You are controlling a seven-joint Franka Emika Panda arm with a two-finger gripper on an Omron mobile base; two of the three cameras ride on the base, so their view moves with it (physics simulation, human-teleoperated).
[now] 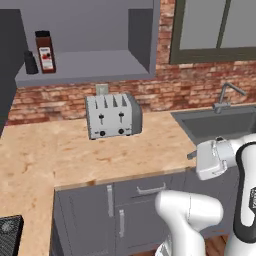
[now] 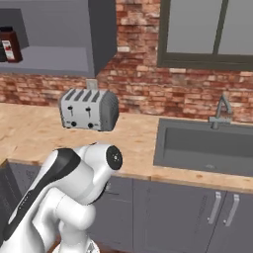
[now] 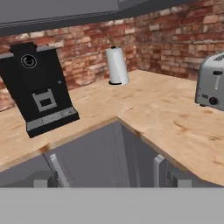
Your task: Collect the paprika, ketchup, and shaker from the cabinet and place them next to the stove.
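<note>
The paprika (image 1: 45, 51) stands upright on the open cabinet (image 1: 85, 67) shelf, the shaker (image 1: 31, 63) just beside it. Below sits a toaster (image 1: 113, 116) on the counter (image 1: 50, 155). The tool (image 3: 109, 180) is wide open, empty.

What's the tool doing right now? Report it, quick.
Tool: open, holding nothing; its fingertips stand wide apart over the lower cabinets, aimed at the counter corner.
</note>
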